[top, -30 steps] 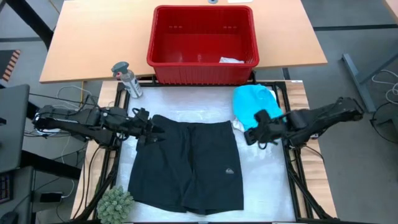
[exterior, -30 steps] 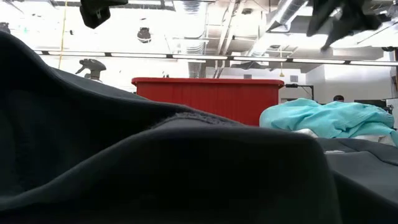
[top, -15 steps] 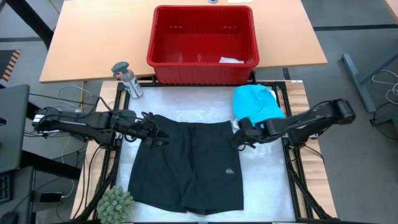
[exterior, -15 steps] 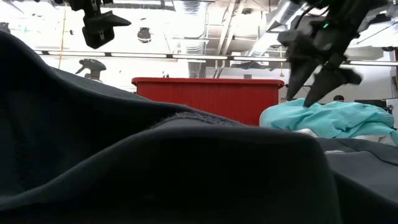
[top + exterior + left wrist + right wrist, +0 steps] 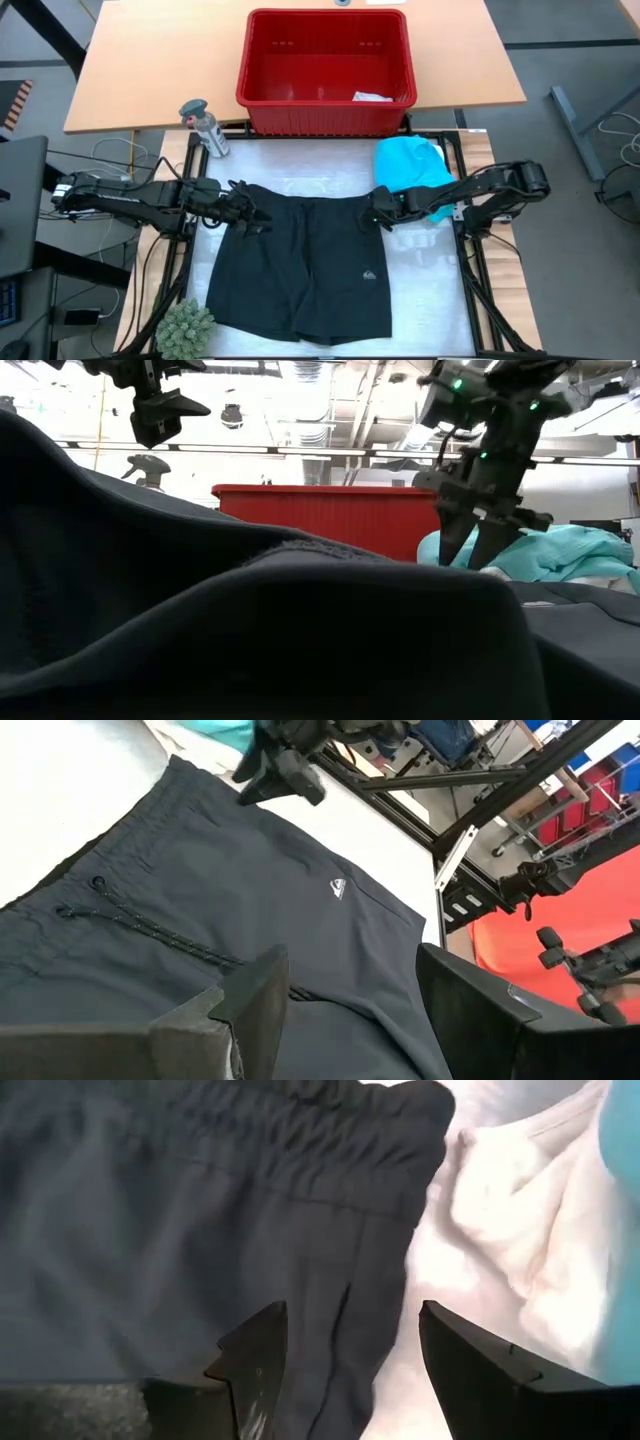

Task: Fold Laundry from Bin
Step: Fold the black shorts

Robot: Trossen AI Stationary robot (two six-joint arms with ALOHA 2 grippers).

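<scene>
Black shorts [image 5: 300,265] lie spread flat on the white work surface [image 5: 420,290] between two dark robot arms, waistband toward the red bin [image 5: 325,70] at the far end of the table. Since a second ago the right gripper [image 5: 381,211] has swung in from beside the crumpled turquoise shirt [image 5: 410,165] and now sits just above the waistband's right corner, its fingers spread apart with nothing between them. The left gripper [image 5: 247,214] has moved in a little too, and hovers over the waistband's left corner, also open and empty. Seen from the left wrist camera, the shorts fill the gap between the spread fingers; from the right one, their side edge runs through it. Both arms now look placed to pinch the waistband corners, so the first fold of the shorts seems about to begin. A small pale piece [image 5: 372,97] is in the bin, and a spray bottle [image 5: 205,126] stands beside it.
</scene>
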